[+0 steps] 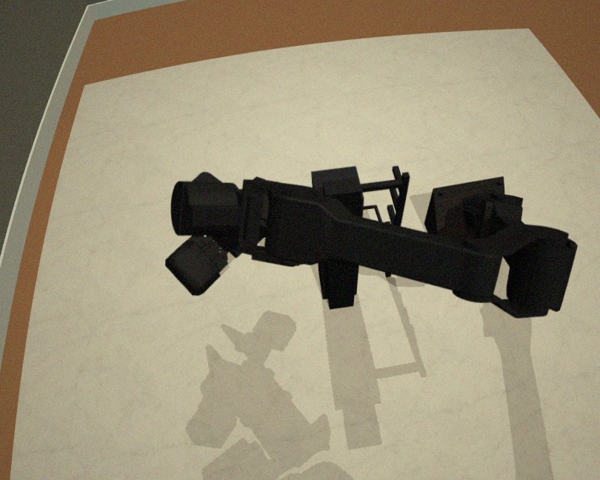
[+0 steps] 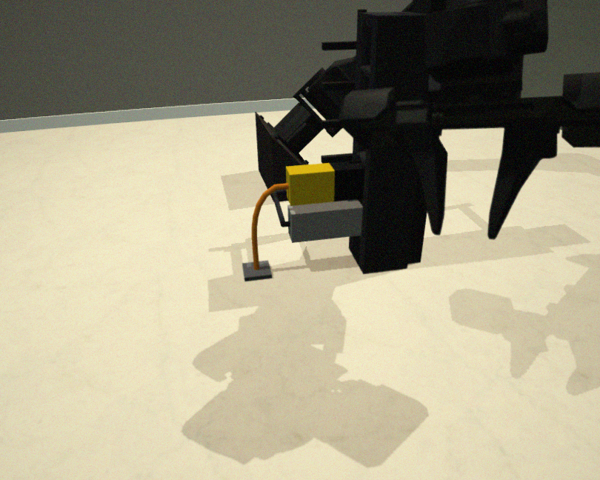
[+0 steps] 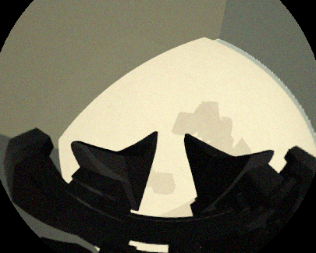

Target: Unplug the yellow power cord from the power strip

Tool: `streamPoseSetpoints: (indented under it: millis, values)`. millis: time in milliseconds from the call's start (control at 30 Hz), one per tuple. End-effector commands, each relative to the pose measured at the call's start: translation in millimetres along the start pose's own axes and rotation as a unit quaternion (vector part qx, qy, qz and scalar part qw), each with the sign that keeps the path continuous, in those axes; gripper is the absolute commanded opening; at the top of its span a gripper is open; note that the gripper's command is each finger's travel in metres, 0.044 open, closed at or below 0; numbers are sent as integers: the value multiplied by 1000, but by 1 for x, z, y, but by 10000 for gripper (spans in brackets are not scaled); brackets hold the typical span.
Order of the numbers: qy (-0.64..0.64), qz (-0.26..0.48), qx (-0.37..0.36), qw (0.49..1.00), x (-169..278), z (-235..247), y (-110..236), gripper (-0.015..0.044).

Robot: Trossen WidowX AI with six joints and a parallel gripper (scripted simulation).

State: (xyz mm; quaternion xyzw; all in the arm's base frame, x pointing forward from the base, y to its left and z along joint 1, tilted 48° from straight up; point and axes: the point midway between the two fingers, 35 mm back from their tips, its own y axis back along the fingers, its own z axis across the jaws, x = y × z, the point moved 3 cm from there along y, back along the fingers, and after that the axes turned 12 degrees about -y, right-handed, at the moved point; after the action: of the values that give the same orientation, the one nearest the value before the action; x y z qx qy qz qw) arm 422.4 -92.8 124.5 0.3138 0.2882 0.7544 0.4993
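Observation:
The yellow plug (image 2: 310,185) sits beside the lower part of the upright black power strip (image 2: 388,229) (image 1: 338,282), with a black piece between them. Its orange-yellow cord (image 2: 254,224) bends down to a small grey block (image 2: 256,272) on the table. In the top view the arm crosses over the strip, and the plug and cord are hidden. My gripper (image 2: 464,234) (image 3: 171,136) is part open and empty. Its fingers point down on the right side of the strip in the exterior view, away from the plug. The wrist view shows neither plug nor cord.
A grey block (image 2: 326,221) sits directly under the yellow plug, beside the strip. Thin dark bars (image 1: 401,199) (image 2: 338,45) stick out from the strip. The arm's dark base plate (image 2: 271,154) stands behind the plug. Arm shadows fall on the pale table (image 1: 140,127) (image 2: 87,341).

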Motion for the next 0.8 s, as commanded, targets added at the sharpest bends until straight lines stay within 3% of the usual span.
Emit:
streamPoseSetpoints:
  millis: [0, 133, 333, 567, 767]
  values:
    - [13, 7, 33, 999, -14, -17, 1, 160]
    - [-8, 10, 63, 998, -32, -39, 3, 160]
    - [-158, 60, 156, 973, -51, -113, 13, 160]
    - [-353, 186, 251, 882, -35, -192, 40, 160]
    - [-375, 202, 258, 867, -33, -198, 44, 160]
